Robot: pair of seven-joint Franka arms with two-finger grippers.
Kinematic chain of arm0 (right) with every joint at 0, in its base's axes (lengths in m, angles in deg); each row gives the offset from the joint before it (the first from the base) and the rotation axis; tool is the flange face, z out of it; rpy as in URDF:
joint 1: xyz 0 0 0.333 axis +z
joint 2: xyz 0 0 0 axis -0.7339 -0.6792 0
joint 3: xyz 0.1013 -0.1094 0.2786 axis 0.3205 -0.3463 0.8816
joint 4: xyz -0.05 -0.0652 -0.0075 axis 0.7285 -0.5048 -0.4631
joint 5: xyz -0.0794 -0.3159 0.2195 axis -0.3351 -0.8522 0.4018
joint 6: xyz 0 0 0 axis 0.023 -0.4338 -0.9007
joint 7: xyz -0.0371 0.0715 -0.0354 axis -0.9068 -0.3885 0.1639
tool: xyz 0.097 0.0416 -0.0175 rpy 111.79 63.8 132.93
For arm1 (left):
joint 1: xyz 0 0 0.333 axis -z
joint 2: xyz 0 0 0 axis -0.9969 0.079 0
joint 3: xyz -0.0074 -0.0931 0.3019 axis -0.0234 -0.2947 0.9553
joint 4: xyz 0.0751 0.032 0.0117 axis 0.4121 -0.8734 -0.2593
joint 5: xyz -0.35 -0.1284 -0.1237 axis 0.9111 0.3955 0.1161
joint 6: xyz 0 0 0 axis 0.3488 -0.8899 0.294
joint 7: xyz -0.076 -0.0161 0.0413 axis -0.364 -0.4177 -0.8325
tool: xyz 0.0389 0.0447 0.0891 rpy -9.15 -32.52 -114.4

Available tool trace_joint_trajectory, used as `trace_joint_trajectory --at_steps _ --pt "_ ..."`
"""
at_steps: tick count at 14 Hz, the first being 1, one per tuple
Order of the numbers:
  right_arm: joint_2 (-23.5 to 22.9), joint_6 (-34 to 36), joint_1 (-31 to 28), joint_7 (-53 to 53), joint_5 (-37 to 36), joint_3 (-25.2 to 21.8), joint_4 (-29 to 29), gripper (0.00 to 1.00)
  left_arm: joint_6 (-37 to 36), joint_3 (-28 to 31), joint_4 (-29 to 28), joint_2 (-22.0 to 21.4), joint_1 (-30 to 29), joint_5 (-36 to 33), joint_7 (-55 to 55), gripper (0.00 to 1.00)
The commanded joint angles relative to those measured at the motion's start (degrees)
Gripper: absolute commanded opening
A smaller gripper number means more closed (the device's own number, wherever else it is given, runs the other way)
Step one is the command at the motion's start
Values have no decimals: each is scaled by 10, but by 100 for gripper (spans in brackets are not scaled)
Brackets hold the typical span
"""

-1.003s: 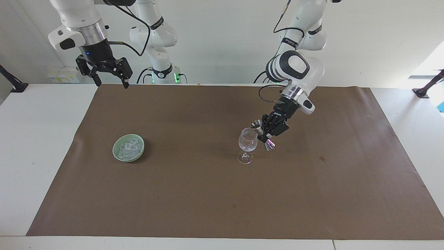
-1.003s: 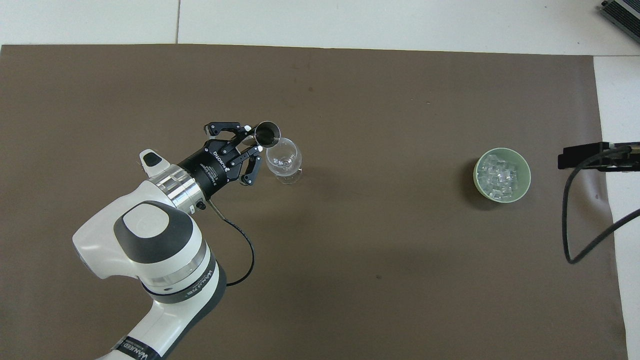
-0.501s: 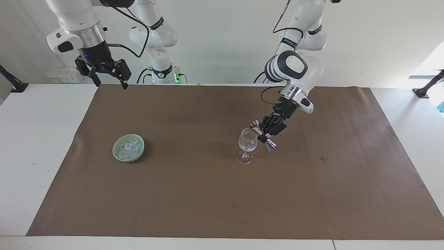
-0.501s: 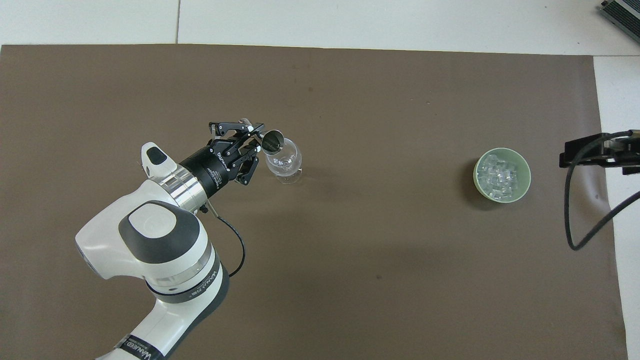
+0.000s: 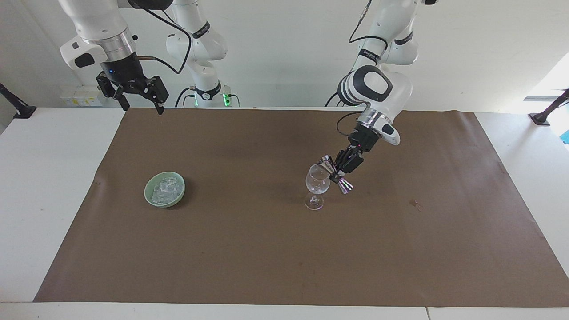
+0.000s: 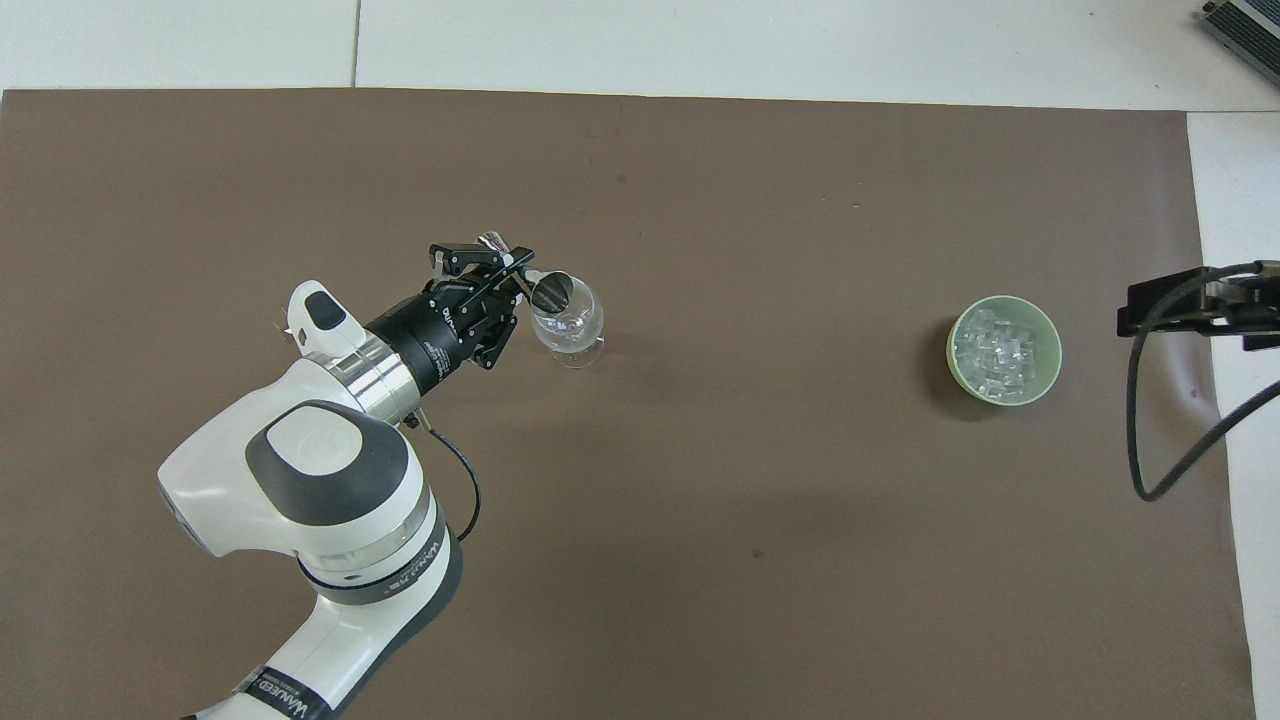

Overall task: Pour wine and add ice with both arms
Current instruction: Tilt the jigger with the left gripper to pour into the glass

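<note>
The left gripper (image 5: 339,170) is clamping a small steel double-cone jigger (image 5: 336,174) at its waist, tilting one mouth over the rim of the clear stemmed wine glass (image 5: 316,186), which is standing upright on the brown paper mat (image 5: 284,249). The right gripper (image 5: 141,103) is waiting high over the mat's side at the right arm's end, fingers spread and carrying nothing. The ice (image 5: 163,190) cubes are lying heaped in the pale green round bowl (image 5: 151,201) on the mat toward the right arm's end.
</note>
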Motion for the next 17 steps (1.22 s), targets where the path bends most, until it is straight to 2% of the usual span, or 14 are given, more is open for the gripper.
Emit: trace_joint_trajectory --at_steps 1,8,14,17 --pt "2 8 -5 -6 12 5 4 100 15 6 15 8 11 -11 -26 0" --pt "3 8 -4 -8 12 5 5 100 24 6 15 8 11 -13 -116 0" --pt "6 8 -4 -8 12 5 10 100 43 6 19 11 24 -16 -145 0" --pt "6 7 -4 -8 12 5 10 100 49 6 29 19 30 -42 -152 0"
